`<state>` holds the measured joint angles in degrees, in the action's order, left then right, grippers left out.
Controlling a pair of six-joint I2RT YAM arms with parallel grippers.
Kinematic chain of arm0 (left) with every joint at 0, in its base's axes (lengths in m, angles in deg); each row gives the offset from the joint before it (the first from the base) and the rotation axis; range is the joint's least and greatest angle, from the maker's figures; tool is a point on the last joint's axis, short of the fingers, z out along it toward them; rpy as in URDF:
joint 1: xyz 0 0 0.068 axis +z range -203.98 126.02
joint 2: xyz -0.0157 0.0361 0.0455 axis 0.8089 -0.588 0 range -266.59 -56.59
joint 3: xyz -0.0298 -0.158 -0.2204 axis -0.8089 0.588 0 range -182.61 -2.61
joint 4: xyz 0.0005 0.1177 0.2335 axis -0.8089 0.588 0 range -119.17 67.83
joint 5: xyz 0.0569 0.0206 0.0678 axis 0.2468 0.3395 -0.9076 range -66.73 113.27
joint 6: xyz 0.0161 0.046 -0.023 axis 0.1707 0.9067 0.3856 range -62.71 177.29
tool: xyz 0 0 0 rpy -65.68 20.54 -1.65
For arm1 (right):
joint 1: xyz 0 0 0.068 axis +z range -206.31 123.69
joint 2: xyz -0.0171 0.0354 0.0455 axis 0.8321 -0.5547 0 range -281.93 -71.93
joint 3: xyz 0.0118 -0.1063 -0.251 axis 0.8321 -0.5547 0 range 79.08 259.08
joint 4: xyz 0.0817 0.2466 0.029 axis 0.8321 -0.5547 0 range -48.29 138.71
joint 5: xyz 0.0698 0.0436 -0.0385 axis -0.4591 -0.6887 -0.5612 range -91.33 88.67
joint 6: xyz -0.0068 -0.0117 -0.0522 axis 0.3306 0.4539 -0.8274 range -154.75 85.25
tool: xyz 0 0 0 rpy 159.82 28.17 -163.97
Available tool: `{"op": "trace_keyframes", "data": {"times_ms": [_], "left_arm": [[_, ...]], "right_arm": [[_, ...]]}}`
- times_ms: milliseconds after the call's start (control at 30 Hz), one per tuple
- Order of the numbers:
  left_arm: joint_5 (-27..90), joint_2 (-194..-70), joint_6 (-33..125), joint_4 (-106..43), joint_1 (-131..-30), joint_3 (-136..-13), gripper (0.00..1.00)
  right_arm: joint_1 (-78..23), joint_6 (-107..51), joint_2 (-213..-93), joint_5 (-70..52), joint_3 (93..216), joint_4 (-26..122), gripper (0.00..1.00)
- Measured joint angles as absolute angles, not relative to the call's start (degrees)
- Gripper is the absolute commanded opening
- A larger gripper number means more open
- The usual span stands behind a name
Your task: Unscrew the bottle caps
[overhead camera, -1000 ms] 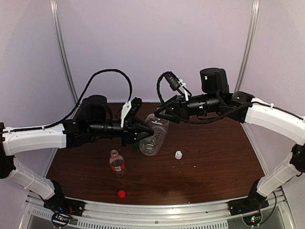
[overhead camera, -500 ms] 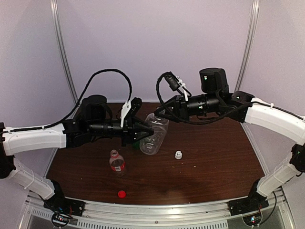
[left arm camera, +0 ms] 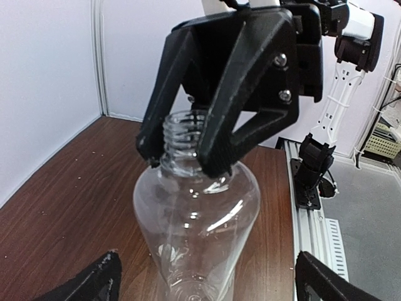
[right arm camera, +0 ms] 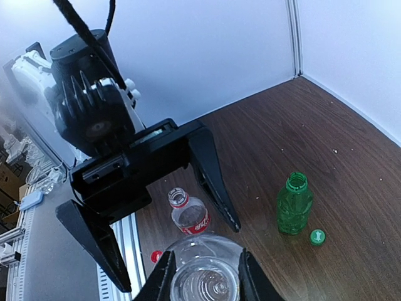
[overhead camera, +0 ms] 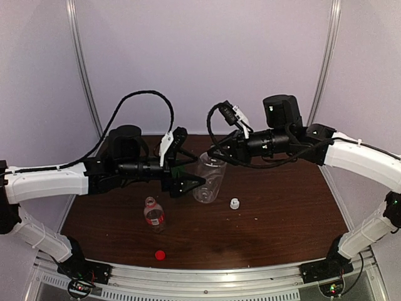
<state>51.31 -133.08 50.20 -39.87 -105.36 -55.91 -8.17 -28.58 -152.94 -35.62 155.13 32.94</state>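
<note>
The larger clear ribbed bottle (overhead camera: 210,179) is held in the air above the table's middle, its threaded neck (left arm camera: 182,135) bare. My right gripper (overhead camera: 211,154) is shut on that neck from the right, its fingers (right arm camera: 164,276) on either side of the open mouth. Wide open, my left gripper (overhead camera: 195,169) has its fingertips (left arm camera: 94,279) well clear of the bottle's body (left arm camera: 194,213). The white-grey cap (overhead camera: 234,203) lies right of the bottle. The short red-label bottle (overhead camera: 153,213) and red cap (overhead camera: 160,254) are nearer the front. The green bottle (right arm camera: 294,204) and green cap (right arm camera: 317,236) show in the right wrist view.
All three bottles have open mouths. The brown table (overhead camera: 282,213) ends at a metal rail (overhead camera: 207,276) in front and white walls behind and beside. The right arm's base post (left arm camera: 313,169) stands at the rail.
My left gripper has opened and let go of the large bottle's body. The bottle, still held at the neck by the right gripper, has swung more upright and shifted slightly right.
</note>
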Motion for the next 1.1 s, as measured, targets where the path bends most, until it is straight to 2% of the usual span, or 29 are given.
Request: {"op": "trace_keyframes", "data": {"times_ms": [233,633,1100], "left_arm": [[45.4,-131.4,50.3,-37.7,-105.4,-55.9,0.98],[24.5,-127.4,49.0,-30.8,-105.4,-55.9,0.98],[17.9,-126.2,48.6,-29.3,-105.4,-55.9,0.98]], "right_arm": [[-8.2,-28.5,-151.1,-28.8,148.1,34.8,0.00],[-5.0,-27.2,-150.7,-16.9,132.3,47.1,0.00],[0.6,-27.3,-154.8,-9.2,130.2,54.2,0.10]]}}
